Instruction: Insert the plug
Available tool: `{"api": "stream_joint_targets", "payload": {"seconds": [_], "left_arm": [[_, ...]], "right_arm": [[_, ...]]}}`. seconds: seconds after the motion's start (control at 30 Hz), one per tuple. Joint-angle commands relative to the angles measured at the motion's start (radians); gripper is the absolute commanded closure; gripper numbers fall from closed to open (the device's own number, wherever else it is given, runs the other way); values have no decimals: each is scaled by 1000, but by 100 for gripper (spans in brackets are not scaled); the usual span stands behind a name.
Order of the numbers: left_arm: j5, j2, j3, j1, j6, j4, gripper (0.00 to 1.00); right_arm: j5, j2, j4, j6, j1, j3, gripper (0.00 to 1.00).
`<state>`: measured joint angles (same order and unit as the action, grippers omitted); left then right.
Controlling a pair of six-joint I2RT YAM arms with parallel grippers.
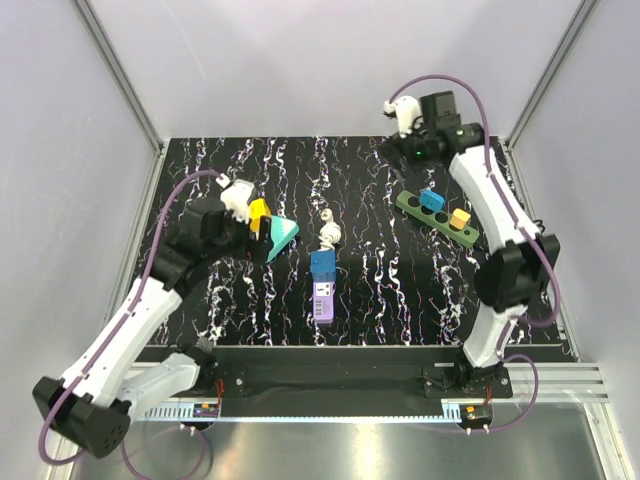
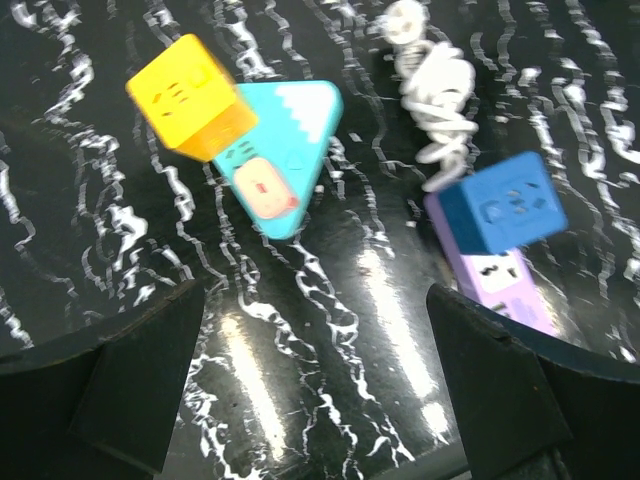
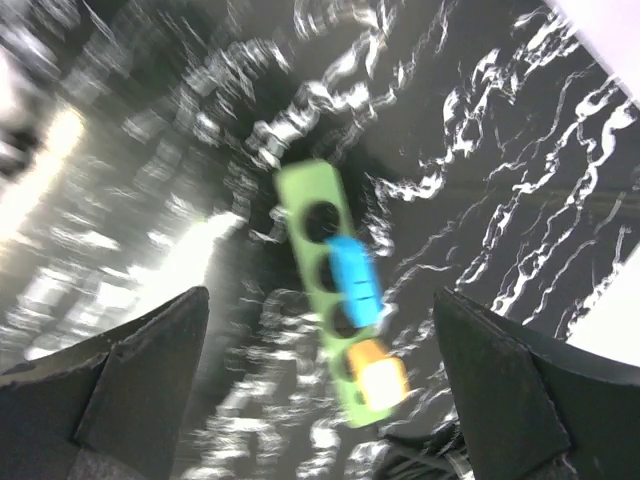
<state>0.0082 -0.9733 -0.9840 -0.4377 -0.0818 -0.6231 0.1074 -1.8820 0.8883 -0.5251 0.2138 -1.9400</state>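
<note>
A blue plug sits on one end of a purple socket strip at the table's middle, with a coiled white cable just behind it. In the left wrist view the blue plug, purple strip and cable lie to the right. My left gripper is open and empty, beside a yellow cube plug and a teal triangular socket. My right gripper is open and empty, raised at the far right above a green strip.
The green strip has round holes and carries a blue plug and an orange plug. The yellow cube and teal triangle lie at the left. White walls and metal posts surround the black marbled table.
</note>
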Motion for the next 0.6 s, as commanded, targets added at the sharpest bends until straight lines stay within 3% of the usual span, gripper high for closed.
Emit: {"api": "stream_joint_targets", "payload": {"seconds": [0.0, 0.03, 0.1, 0.23, 0.33, 0.57], "left_arm": [[104, 71, 13, -22, 22, 92, 1], [114, 84, 24, -25, 25, 114, 1], [144, 116, 36, -36, 30, 138, 1], [203, 159, 33, -50, 16, 168, 1], [274, 205, -14, -50, -62, 168, 1], [328, 303, -81, -50, -187, 198, 1]], "right_arm": [[-114, 165, -60, 385, 87, 30, 0], [-51, 191, -52, 546, 87, 39, 0], [12, 301, -69, 670, 85, 123, 0], [138, 561, -381, 948, 87, 480, 0], [169, 688, -436, 1036, 87, 654, 0], [169, 880, -427, 1076, 87, 769, 0]]}}
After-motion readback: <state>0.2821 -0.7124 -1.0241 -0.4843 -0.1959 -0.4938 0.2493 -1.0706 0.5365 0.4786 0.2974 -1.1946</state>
